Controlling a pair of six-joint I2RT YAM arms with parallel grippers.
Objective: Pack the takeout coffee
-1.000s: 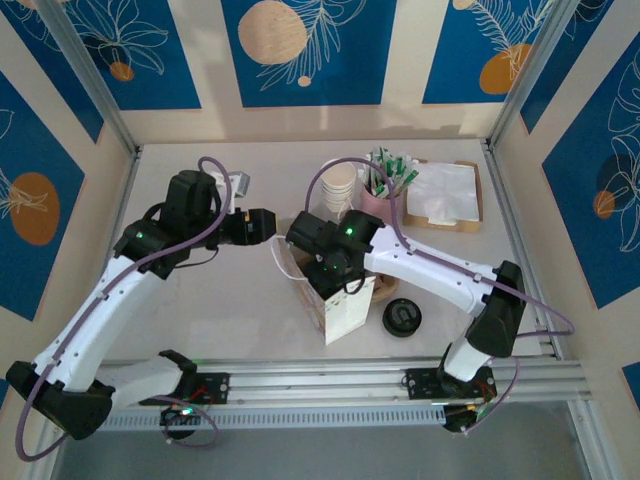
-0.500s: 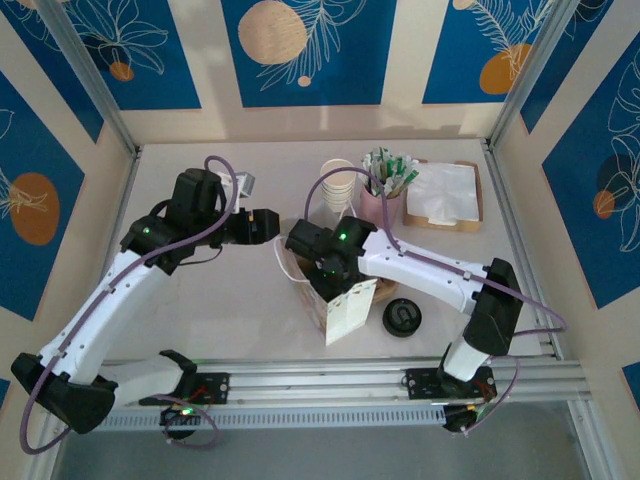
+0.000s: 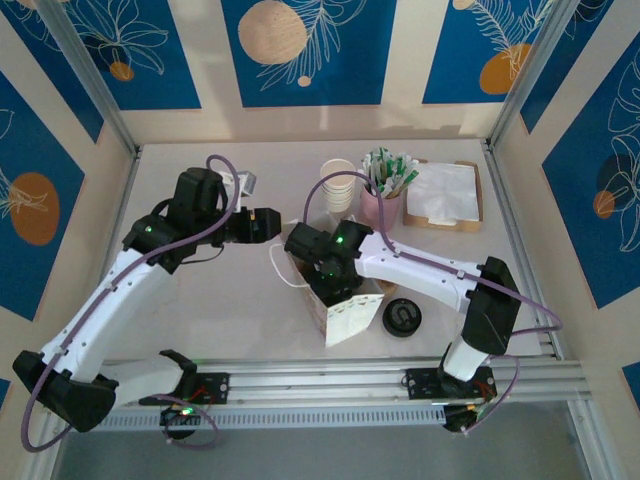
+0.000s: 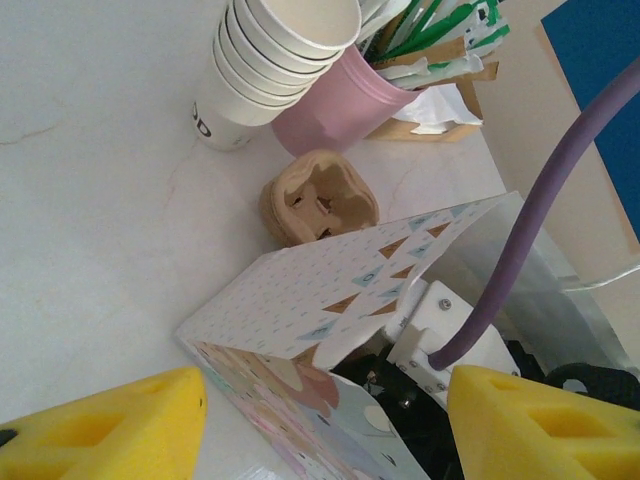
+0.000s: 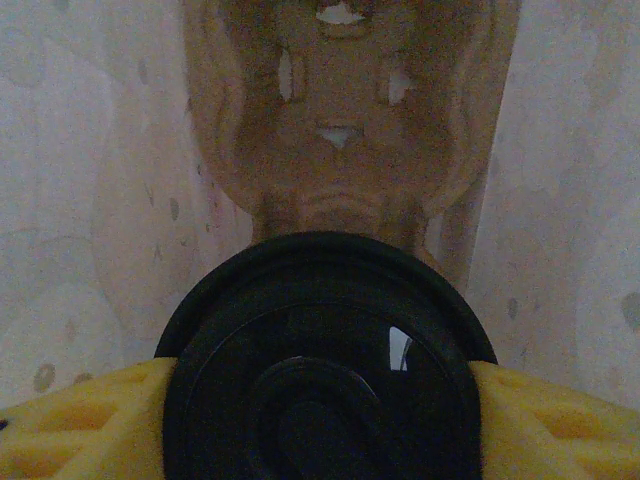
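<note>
A patterned paper bag point(image 3: 345, 312) stands open in the middle of the table, also seen from the left wrist point(image 4: 330, 290). My right gripper point(image 3: 335, 272) reaches down into its mouth. It is shut point(image 5: 320, 400) on a coffee cup, whose black lid point(image 5: 320, 350) sits between the yellow fingers. Below the cup, between the bag's inner walls, lies a brown pulp cup carrier point(image 5: 340, 150). My left gripper point(image 3: 266, 222) hovers open at the bag's upper left corner, and its yellow fingers point(image 4: 110, 425) stand apart with the bag's edge beyond them.
A stack of white paper cups point(image 3: 338, 185) and a pink holder of stir sticks point(image 3: 380, 203) stand behind the bag. A napkin tray point(image 3: 446, 195) is at the back right. Another brown carrier point(image 4: 318, 200) and a loose black lid point(image 3: 402, 318) lie right of the bag.
My right wrist has sunk lower into the bag, whose front face has tipped outward. The left gripper has edged slightly towards the bag.
</note>
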